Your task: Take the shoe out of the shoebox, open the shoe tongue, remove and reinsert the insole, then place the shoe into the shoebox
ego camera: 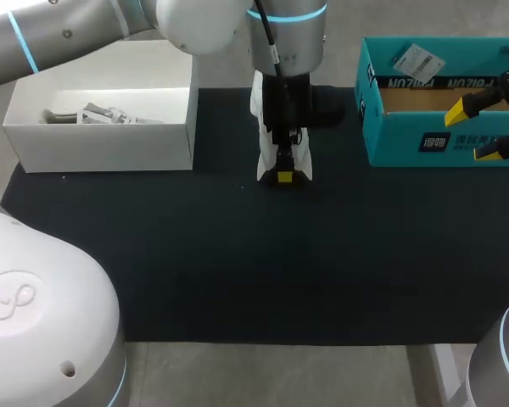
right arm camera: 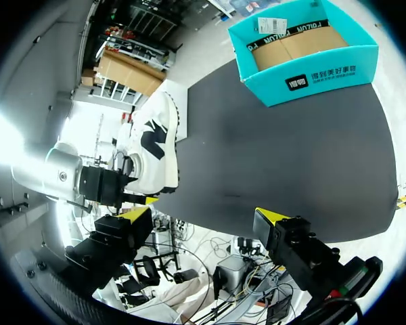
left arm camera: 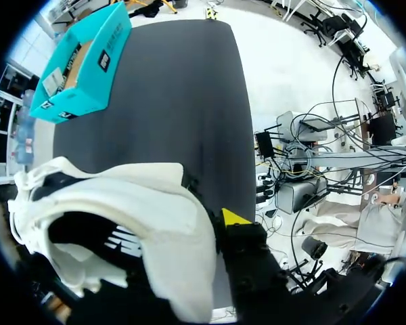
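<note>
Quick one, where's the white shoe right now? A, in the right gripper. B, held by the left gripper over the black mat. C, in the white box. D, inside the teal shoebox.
B: the white shoe is gripped by the left gripper over the black mat, well apart from the teal shoebox, while the right gripper hangs open and empty by that box.
</note>
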